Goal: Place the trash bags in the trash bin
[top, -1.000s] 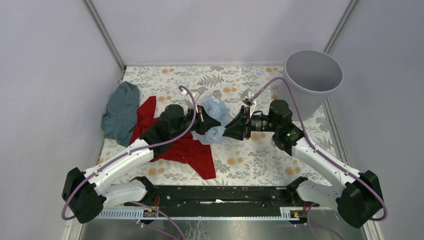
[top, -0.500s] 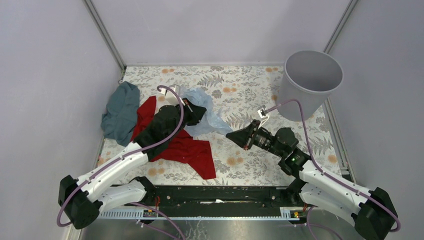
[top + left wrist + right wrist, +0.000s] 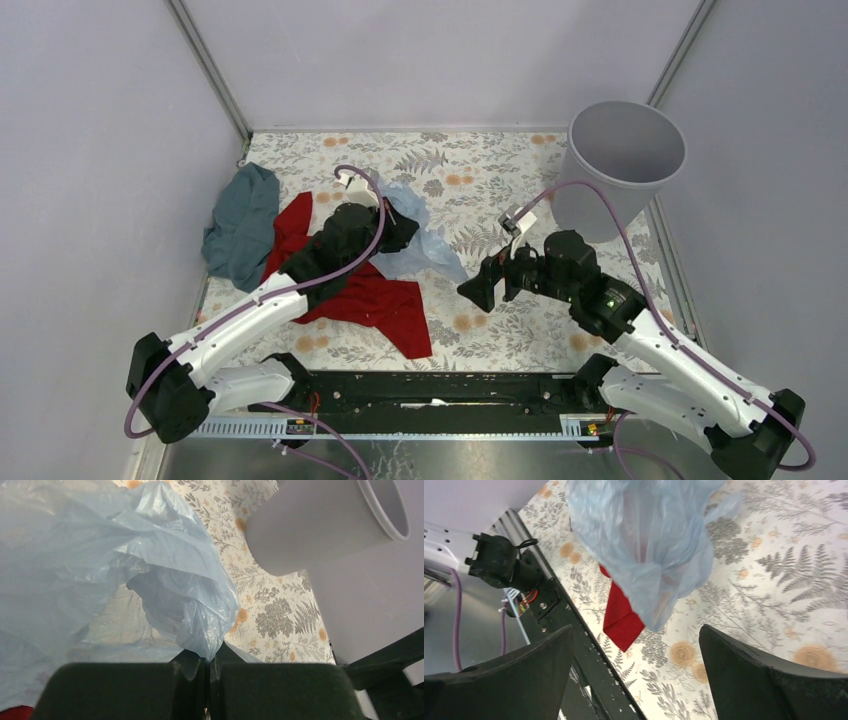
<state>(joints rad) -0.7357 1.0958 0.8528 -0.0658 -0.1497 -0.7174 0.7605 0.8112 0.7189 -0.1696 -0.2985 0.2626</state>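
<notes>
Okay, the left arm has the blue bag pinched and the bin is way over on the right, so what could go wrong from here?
1. The left gripper pinches only a small fold of the bag; the slick film might slip out on the way.
2. The right gripper is open and off the bag, so the loose bulk may snag the bin rim or hang outside.
3. The trailing end may drag the red cloth.

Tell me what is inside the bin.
Only the bin's bare grey inner wall shows, nothing visible in it; the bag is outside, held by the left gripper. Its bottom cannot be made out.
</notes>
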